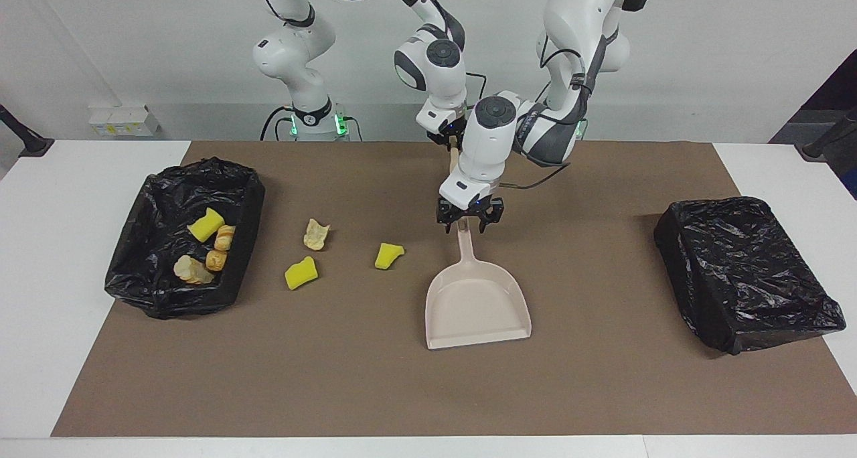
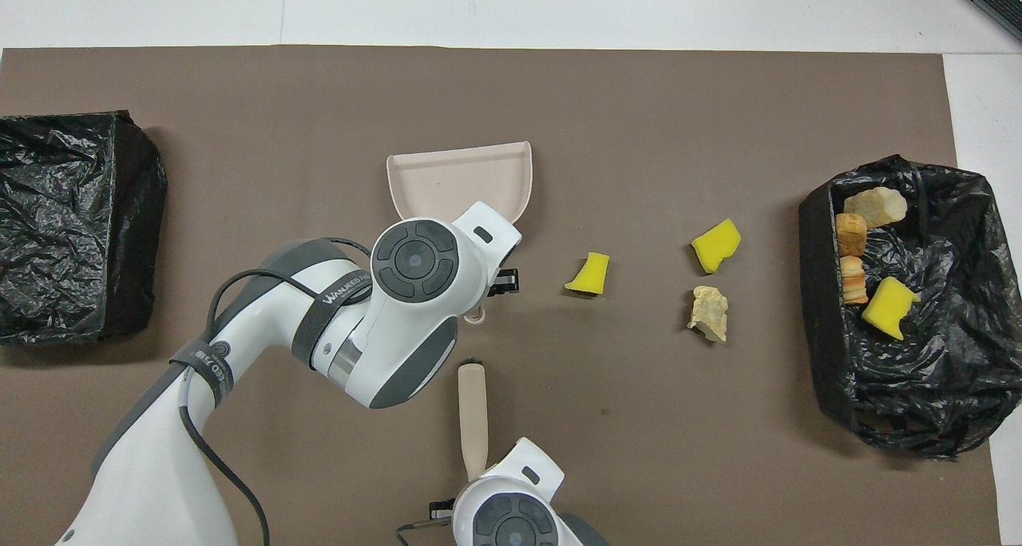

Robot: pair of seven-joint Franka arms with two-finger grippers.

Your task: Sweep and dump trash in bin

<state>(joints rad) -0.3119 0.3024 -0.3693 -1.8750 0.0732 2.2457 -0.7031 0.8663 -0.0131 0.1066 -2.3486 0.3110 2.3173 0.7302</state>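
Lying on the brown mat (image 1: 602, 391) between the dustpan (image 1: 477, 304) and the open bin (image 1: 181, 240) are three trash pieces (image 1: 301, 272), while four more pieces (image 1: 206, 225) are seen inside that bin toward the right arm's end. The left gripper (image 1: 461, 223) is placed at the dustpan's handle end; its fingers are spread wide. The brush (image 2: 472, 422) handle is pinched by the right gripper (image 1: 450, 136), pressed together on it. A second covered bin (image 1: 743, 270) is set at the left arm's end.

A brown mat (image 1: 602, 377) covers the white counter (image 1: 40, 257) (its ends stay bare), with a white box (image 1: 124, 120) near its edge.
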